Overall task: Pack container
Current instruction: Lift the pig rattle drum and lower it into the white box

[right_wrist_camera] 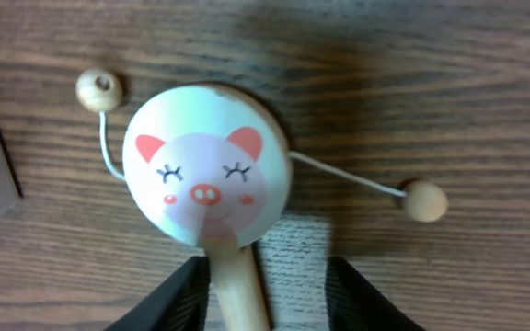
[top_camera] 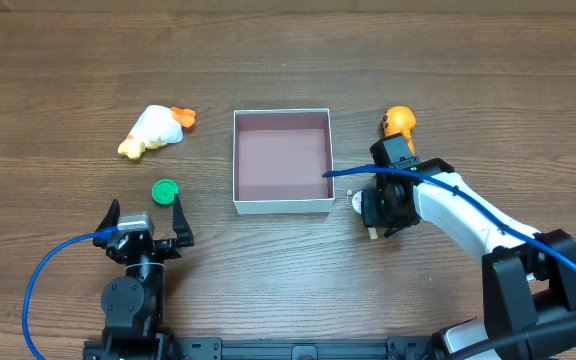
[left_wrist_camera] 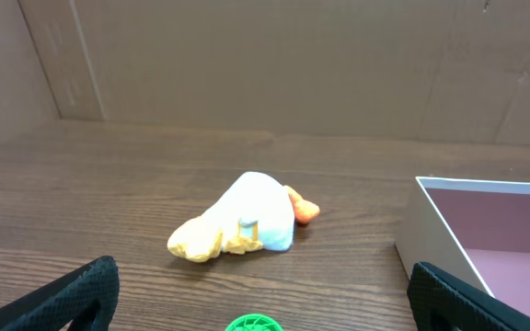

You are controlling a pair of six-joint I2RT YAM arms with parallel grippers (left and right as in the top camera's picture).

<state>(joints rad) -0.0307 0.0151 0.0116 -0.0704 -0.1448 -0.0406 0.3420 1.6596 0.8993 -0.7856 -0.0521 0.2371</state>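
- Overhead view first: the container (top_camera: pixel 282 205) sits on the middle of the wooden table (top_camera: pixel 288 50), white walls, pink floor, and we see nothing lying in it.
- Left of it is a white and yellow plush duck (top_camera: pixel 155 130) on its side, well apart from the box. A small green disc (top_camera: pixel 165 190) lies nearer the left arm.
- The left gripper (top_camera: pixel 146 218) hangs just below that disc with its jaws spread as wide as they go and nothing between them. From the left wrist view we get both black fingers (left_wrist_camera: pixel 63 299) at the frame's edges, with the duck and the container's near corner ahead of them.
- The right gripper (top_camera: pixel 373 212) is just beside the container's right wall. An orange toy (top_camera: pixel 399 122) sits behind it.
- On the right wrist view it's over a little wooden pig-face drum (right_wrist_camera: pixel 208 188), face up, with a bead (right_wrist_camera: pixel 98 89) on a string at each side.
- The drum's handle (right_wrist_camera: pixel 237 285) runs in between the right gripper's fingers (right_wrist_camera: pixel 362 294). The jaws are partly open around it. We see bare table between the handle and one finger, so it isn't clamped.
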